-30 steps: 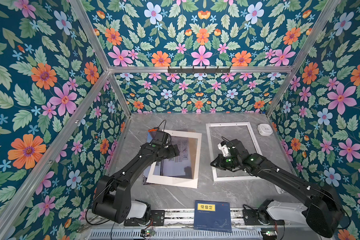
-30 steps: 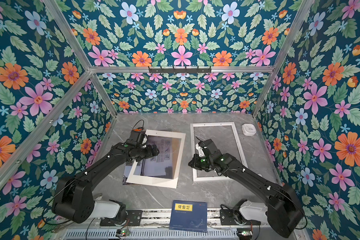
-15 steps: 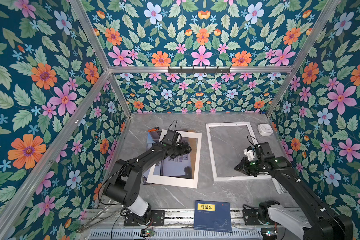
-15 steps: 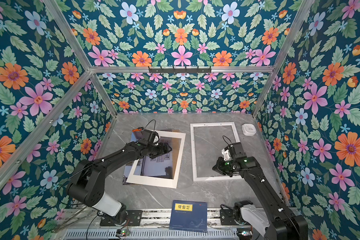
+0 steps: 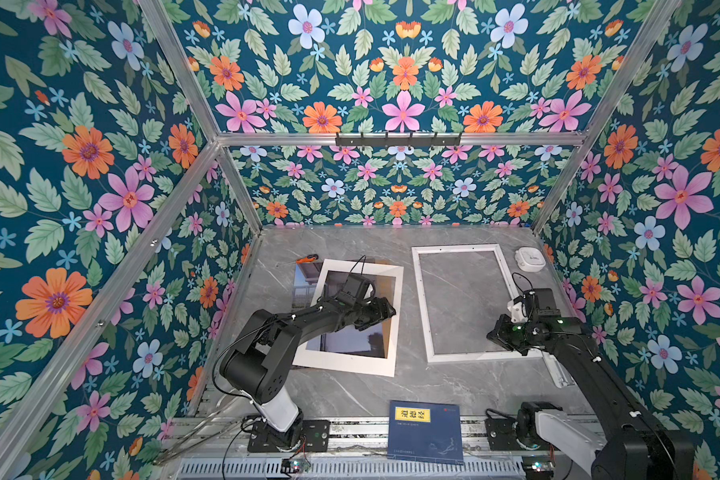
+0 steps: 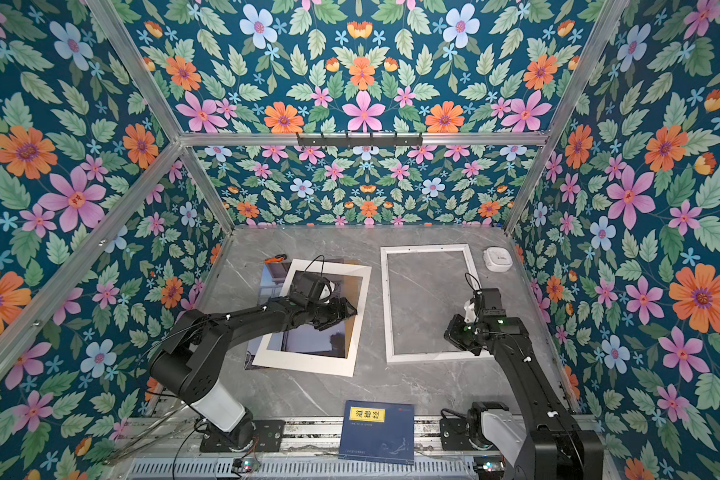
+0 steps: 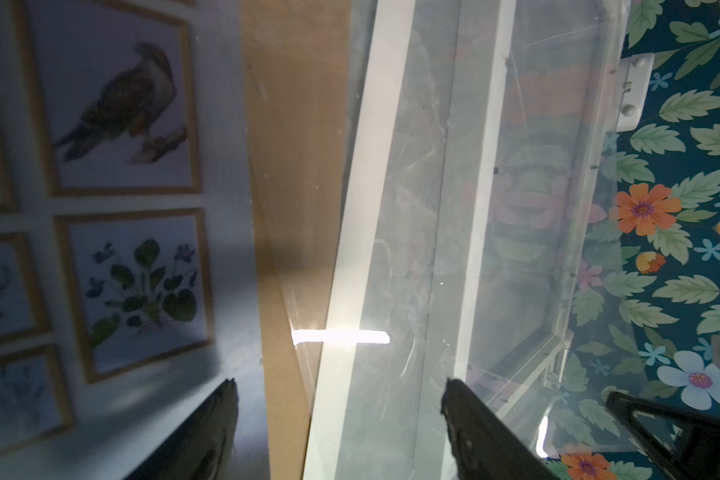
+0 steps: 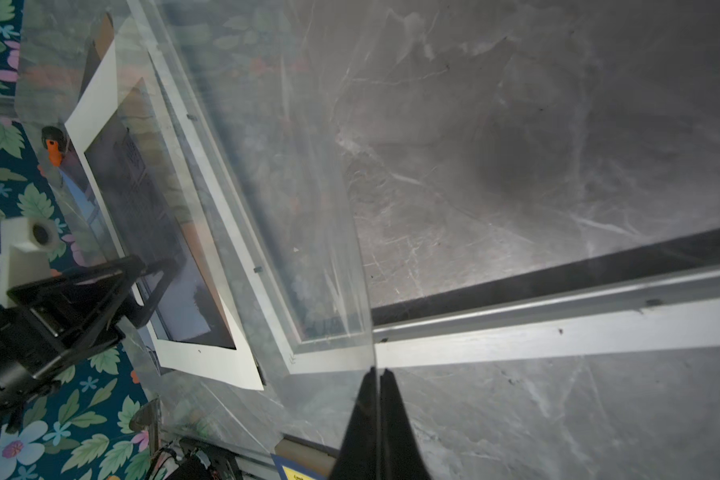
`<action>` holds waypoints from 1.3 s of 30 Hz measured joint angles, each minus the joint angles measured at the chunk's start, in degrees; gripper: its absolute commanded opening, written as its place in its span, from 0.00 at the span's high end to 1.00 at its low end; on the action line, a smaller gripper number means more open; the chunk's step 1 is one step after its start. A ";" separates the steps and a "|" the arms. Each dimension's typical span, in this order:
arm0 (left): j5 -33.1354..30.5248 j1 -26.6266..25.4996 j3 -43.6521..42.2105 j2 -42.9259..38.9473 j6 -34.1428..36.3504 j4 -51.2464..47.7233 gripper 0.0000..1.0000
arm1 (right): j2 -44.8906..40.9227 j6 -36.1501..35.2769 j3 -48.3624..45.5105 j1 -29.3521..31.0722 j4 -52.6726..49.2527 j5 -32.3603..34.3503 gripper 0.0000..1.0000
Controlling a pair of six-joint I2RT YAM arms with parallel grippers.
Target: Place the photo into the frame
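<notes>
left claw [image 5: 388, 311] by photo [image 7: 134, 282], right claw [image 8: 377, 374] — pinching pane [image 8: 300, 208]

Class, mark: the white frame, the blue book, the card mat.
frame [image 5: 424, 307]: in a top view, on its left rail.
blue book [image 5: 427, 440]: in a top view, cover's middle.
card mat [image 5: 346, 363]: in a top view, on its near border.

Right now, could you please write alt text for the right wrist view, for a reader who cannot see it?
The right gripper is shut on the edge of a clear sheet. Through the sheet show the white frame on the grey table and, beside it, the mat lying over the photo.
</notes>
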 measured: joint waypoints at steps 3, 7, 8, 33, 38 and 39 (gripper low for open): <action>0.61 -0.76 -1.25 -0.11 -1.53 1.60 0.22 | -0.26 0.46 -1.70 -2.05 2.08 -0.04 1.00; 1.14 -2.47 -2.10 -0.31 -3.72 3.78 0.23 | -0.83 1.20 -2.86 -4.33 3.63 0.28 1.00; 1.40 -2.91 -2.21 -0.17 -4.48 4.35 0.24 | -1.16 1.22 -3.10 -4.66 3.91 0.44 1.00; 1.38 -11.82 -15.76 -2.97 -20.87 22.91 0.42 | -2.97 4.39 -7.04 -7.43 7.21 1.66 1.00; 1.16 -13.53 -16.37 0.17 -23.85 28.79 0.55 | -2.93 4.52 -7.26 -7.43 7.23 1.49 1.00; 1.22 -13.68 -16.37 0.90 -24.11 30.10 0.56 | -2.99 4.48 -7.30 -7.43 7.23 1.46 1.00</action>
